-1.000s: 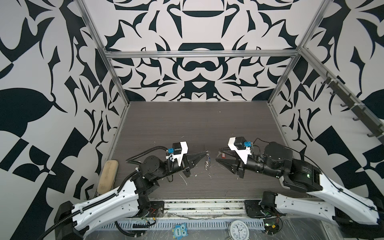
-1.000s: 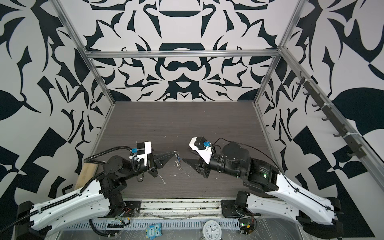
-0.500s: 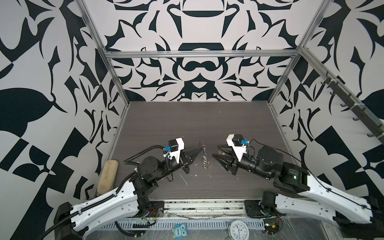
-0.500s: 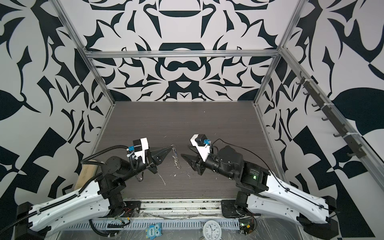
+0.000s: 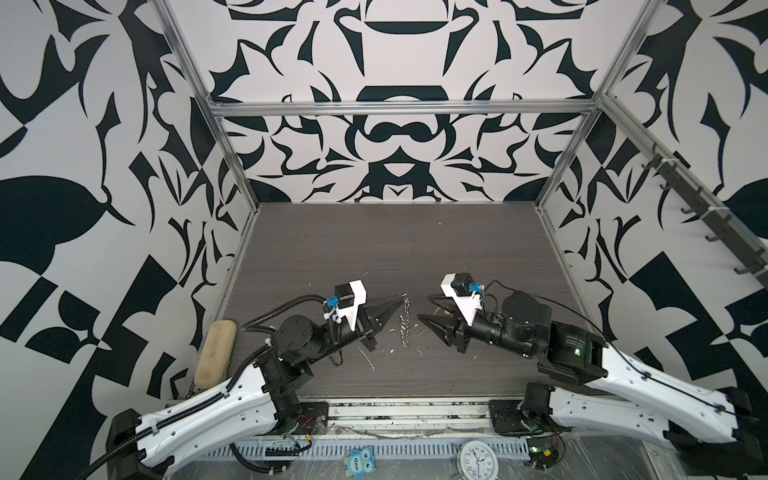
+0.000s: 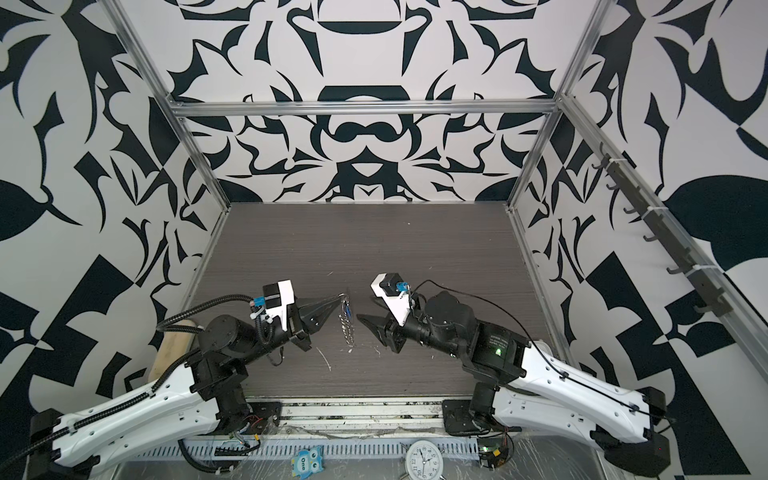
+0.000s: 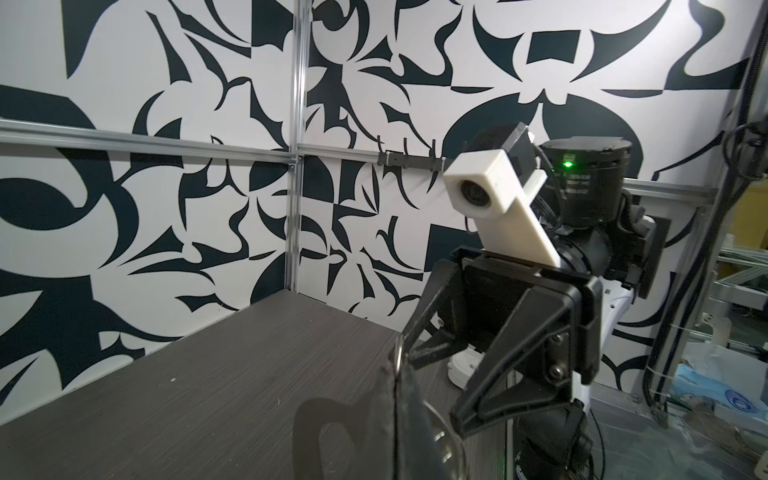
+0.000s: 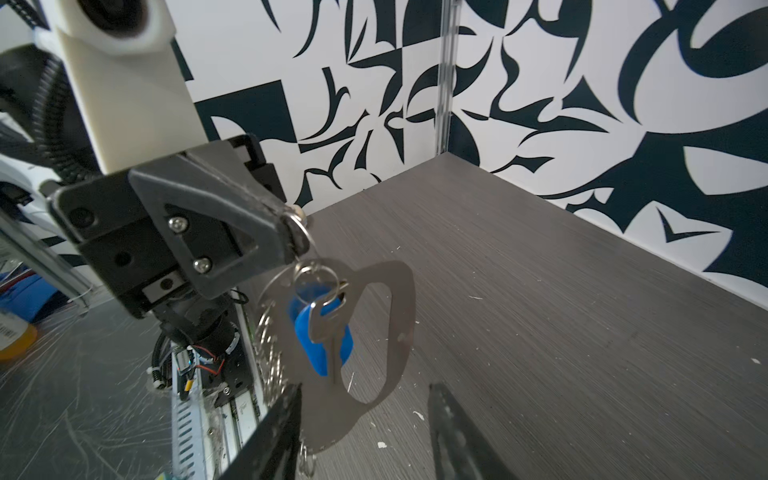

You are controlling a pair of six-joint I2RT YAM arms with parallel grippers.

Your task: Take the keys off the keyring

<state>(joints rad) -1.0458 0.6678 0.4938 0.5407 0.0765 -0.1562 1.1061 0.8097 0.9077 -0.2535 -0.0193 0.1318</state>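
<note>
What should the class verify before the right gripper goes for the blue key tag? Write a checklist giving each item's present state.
Left gripper shut on the keyring at its top ring: ok.
Keyring hanging from that grip: ok.
Right gripper open and empty: ok.
Blue key tag in sight, facing the right gripper: ok.
Tag between the right jaws: not ok, they are short of it.
Red key tag's place: cannot tell.

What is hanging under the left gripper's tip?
The left gripper, shut on a small ring, carries the keyring plate hanging below it. A blue key tag and a silver key lie against the plate's near face. Its far face is hidden; no red tag shows.
</note>
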